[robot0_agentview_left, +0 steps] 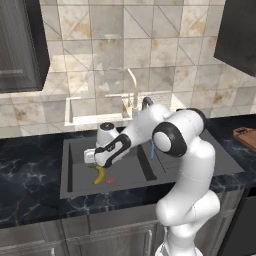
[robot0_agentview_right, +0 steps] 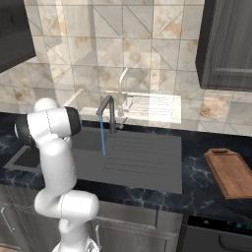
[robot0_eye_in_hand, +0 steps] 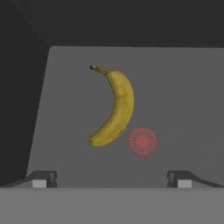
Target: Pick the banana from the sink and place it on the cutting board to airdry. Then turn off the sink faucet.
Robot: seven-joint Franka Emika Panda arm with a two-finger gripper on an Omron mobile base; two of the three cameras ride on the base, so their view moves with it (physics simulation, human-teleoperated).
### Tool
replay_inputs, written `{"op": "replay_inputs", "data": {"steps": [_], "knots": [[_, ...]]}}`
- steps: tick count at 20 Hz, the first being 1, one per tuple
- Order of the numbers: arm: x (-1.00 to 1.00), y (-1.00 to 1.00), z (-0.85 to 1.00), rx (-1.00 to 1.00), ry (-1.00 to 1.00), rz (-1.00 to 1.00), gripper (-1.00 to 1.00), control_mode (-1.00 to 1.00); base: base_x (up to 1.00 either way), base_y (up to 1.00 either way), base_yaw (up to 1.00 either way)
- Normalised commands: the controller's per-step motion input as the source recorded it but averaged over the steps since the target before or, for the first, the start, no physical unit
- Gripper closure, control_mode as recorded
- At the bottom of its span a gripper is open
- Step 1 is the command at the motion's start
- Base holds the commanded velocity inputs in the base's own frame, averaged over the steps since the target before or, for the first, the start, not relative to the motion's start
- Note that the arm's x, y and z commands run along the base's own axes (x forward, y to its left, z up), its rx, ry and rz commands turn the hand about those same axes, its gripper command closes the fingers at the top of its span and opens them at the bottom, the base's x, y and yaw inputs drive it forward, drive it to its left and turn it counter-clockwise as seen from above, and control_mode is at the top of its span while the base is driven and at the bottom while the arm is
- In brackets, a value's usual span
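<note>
The dark grey rectangular sink [robot0_agentview_left: 75,170] is sunk into a black marbled counter [robot0_agentview_left: 30,175], its basin walled on all sides, with bare grey floor all round the fruit in the hand view; a ribbed drainboard [robot0_agentview_right: 147,147] runs off to one side of the basin in the right base view; the flat brown wooden cutting board [robot0_agentview_right: 230,172] lies on the counter well apart from the basin, beyond the drainboard, and in the left base view only its corner [robot0_agentview_left: 246,136] shows at the picture's edge.

One small curved yellow banana [robot0_eye_in_hand: 114,109] lies flat on the basin floor, just beside one small red round drain ring [robot0_eye_in_hand: 143,141], its lower end close to the ring, apart from the walls; there is one slim dark grey sink faucet [robot0_agentview_right: 109,114], with one thin blue water stream [robot0_agentview_right: 102,138] falling from its spout.

The banana is bright yellow with faint brown mottling, a dark stem at one tip and a darker blunt end at the other; in the left base view it [robot0_agentview_left: 99,175] lies directly beneath the hand.

The two-finger gripper [robot0_eye_in_hand: 111,178] hangs above the banana with its jaws spread wide, gripping nothing; the dark fingertips [robot0_eye_in_hand: 41,179] stand far apart at either side of the hand view, clear of the fruit.
</note>
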Motion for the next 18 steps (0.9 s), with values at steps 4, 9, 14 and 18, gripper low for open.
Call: {"op": "replay_inputs", "data": {"steps": [4,9,14,18], "knots": [[0.21,0.00,-0.16,0.00,0.08,-0.08,-1.00,-1.00,0.00,0.00,0.00],[0.21,0.00,-0.20,0.00,0.07,-0.08,-1.00,-1.00,0.00,0.00,0.00],[0.17,0.00,-0.25,0.00,0.05,-0.06,-1.00,-1.00,0.00,0.00,0.00],[0.21,0.01,-0.29,0.00,0.04,-0.06,-1.00,-1.00,0.00,0.00,0.00]]}}
